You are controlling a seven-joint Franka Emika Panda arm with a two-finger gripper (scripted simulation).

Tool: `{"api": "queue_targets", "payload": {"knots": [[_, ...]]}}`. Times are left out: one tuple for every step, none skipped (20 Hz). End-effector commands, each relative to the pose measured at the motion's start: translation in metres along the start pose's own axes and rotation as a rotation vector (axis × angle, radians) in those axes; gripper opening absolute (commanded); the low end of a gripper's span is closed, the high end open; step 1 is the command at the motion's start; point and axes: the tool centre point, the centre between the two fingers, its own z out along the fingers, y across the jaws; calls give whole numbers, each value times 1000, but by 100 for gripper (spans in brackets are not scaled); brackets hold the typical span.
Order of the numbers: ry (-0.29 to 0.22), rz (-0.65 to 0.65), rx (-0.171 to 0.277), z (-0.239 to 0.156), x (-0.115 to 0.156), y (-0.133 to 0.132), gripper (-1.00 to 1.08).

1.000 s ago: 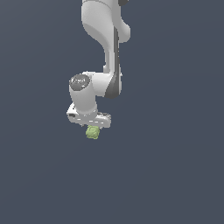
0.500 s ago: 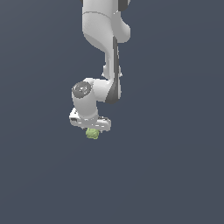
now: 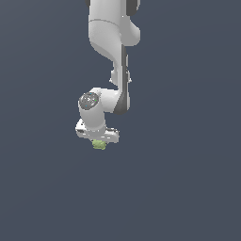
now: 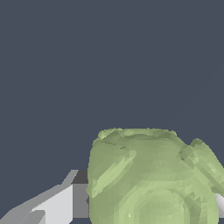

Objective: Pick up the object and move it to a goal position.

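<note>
While the white arm (image 3: 113, 52) reaches down from the top of the exterior view, its gripper (image 3: 99, 142) hangs at the low end with the object (image 3: 99, 144) tucked right under the white gripper bar (image 3: 96, 134). That object, a small lumpy yellow-green lump, sits against the underside of the bar, near its middle, and is much narrower than the bar itself. Only its lower part shows below the bar in the exterior view, with plain dark blue-grey background all around it. Seen from the wrist view, the object (image 4: 151, 179) fills much of the picture, its mottled green surface close to the camera. One pale finger (image 4: 52, 205) lies just beside it, touching its flank, and a sliver of the other finger (image 4: 220, 203) peeks out on the opposite side. So the jaws are wide apart around the lump, with it between them.
</note>
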Motion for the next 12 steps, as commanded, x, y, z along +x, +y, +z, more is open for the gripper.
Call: {"api": "queue_targets", "payload": {"knots": [[0,0,0,1,0,0,-100],[0,0,0,1,0,0,-100],[0,0,0,1,0,0,-100],[0,0,0,1,0,0,-100],[0,0,0,1,0,0,-100],[0,0,0,1,0,0,-100],[0,0,0,0,0,0,-100],[0,0,0,0,0,0,-100],[0,0,0,0,-1,-1,-100],[0,0,0,-1,-1,-1,-100],[0,0,0,-2,-2,-2,-100],[0,0,0,-3,-4,-4,-100]]}}
